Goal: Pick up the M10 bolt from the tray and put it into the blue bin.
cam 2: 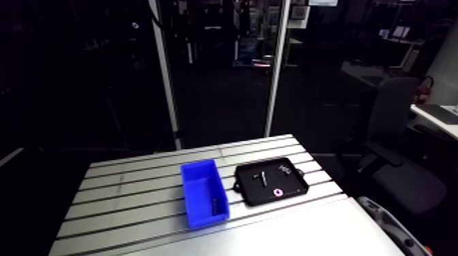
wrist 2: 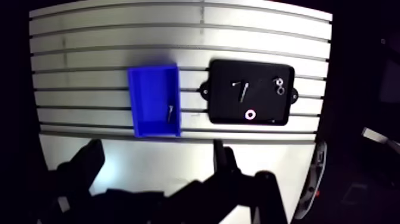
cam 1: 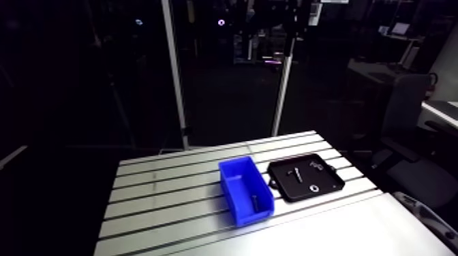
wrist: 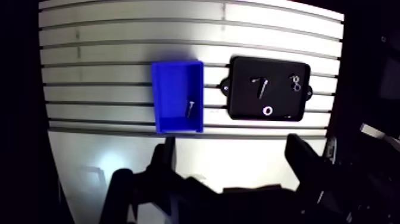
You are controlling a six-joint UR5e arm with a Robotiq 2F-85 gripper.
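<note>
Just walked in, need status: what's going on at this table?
Nothing is being handled right now. The gripper hangs well above the table, open and empty. One bolt lies in the blue bin. Beside the bin, the black tray holds a second bolt, a ring and a couple of small parts.

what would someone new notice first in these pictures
The blue bin stands out first, bright on the slotted table, with a small bolt lying inside. Beside it, a little apart, sits a black tray holding a second bolt and a white ring. The gripper hangs well clear of both, fingers wide apart and empty.
</note>
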